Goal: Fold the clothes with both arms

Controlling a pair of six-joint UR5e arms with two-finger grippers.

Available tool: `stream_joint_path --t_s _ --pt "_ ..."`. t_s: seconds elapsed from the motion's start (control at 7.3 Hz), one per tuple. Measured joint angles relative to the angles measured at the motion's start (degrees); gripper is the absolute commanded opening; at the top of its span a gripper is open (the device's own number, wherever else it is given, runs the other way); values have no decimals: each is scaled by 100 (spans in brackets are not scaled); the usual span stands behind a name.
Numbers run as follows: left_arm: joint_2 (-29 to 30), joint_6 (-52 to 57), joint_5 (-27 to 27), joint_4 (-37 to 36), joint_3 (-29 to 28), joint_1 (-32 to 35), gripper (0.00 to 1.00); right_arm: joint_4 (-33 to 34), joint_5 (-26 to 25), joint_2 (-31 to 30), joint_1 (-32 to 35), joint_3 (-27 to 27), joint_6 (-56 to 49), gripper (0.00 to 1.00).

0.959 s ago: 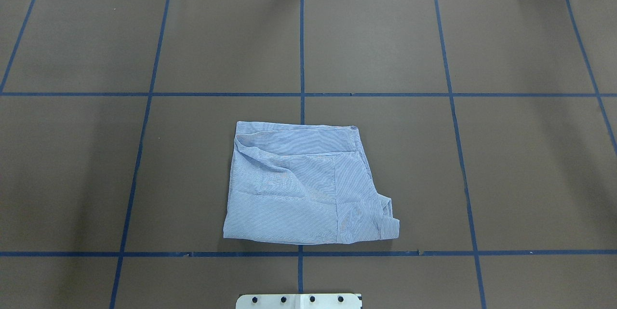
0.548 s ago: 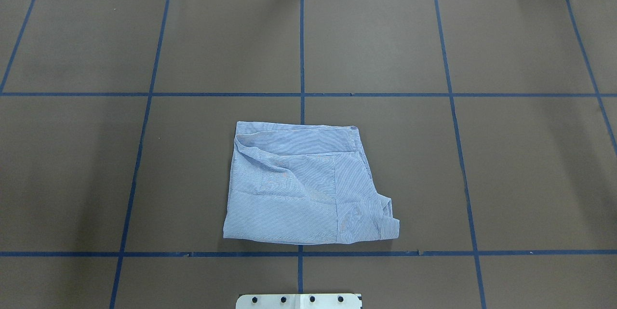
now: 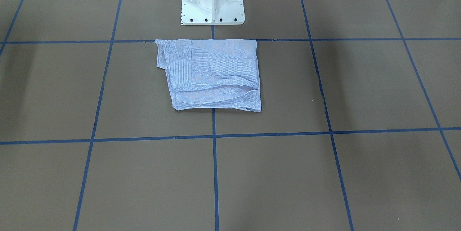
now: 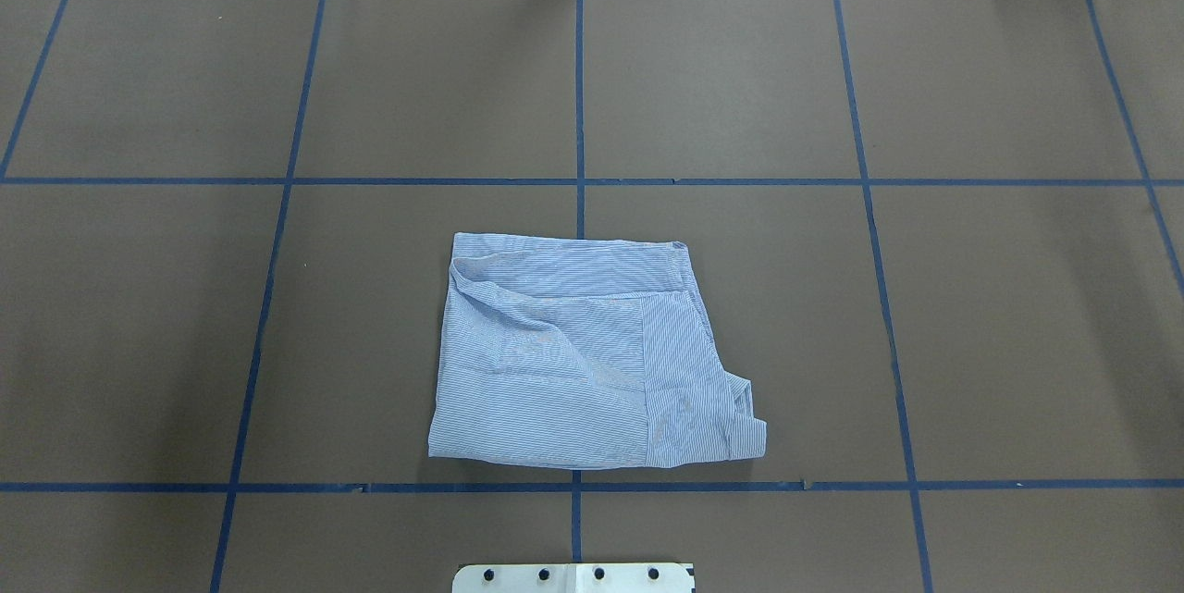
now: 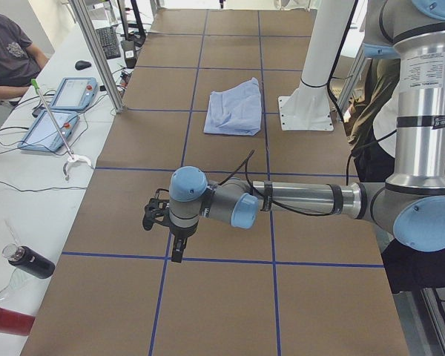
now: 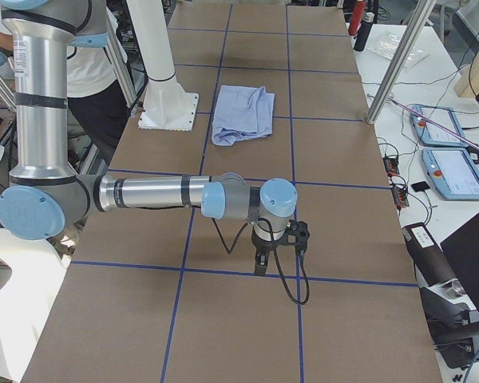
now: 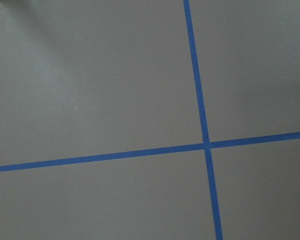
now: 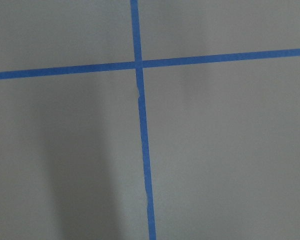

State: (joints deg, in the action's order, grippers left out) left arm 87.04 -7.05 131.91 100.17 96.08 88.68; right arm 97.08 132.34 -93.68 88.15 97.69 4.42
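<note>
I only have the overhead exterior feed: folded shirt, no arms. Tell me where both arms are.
Observer: Exterior left shows the left arm stretched out over the table, the left gripper pointing down, far from the shirt.
Operator: Now the right one.
Observer: Exterior right shows the right arm stretched out likewise, the right gripper pointing down by a tape line, also clear of the shirt.
Operator: Report the jaws.
Observer: Cannot tell; both wrist cameras show only table and blue tape crossings.

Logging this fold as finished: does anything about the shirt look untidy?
Slightly. The shirt lies as a rough rectangle, but a flap juts past its edge at the robot's near-right corner, so the outline is uneven.
</note>
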Motion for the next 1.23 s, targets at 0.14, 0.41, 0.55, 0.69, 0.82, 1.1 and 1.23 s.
stream_joint_path --t_s 0.14,0.41,0.55,0.69,0.82,1.1,1.23 --pt "-5 -2 18 -252 128 -4 99 -6 -3 -12 0 20 0 100" --pt "-10 1 26 -447 178 -8 99 -16 -10 15 0 46 5 100" --pt "-14 1 27 -471 160 -8 100 -16 -22 44 0 65 28 100" --pt "-17 2 27 -490 147 -8 99 -15 -35 59 0 76 91 100" --pt "-18 4 28 -510 131 -8 99 -14 -46 65 0 80 165 100" --pt "-20 16 18 -515 4 -8 99 -14 -55 69 0 83 214 100" --pt "-20 25 9 -506 -85 -8 99 -14 -53 69 0 84 221 100"
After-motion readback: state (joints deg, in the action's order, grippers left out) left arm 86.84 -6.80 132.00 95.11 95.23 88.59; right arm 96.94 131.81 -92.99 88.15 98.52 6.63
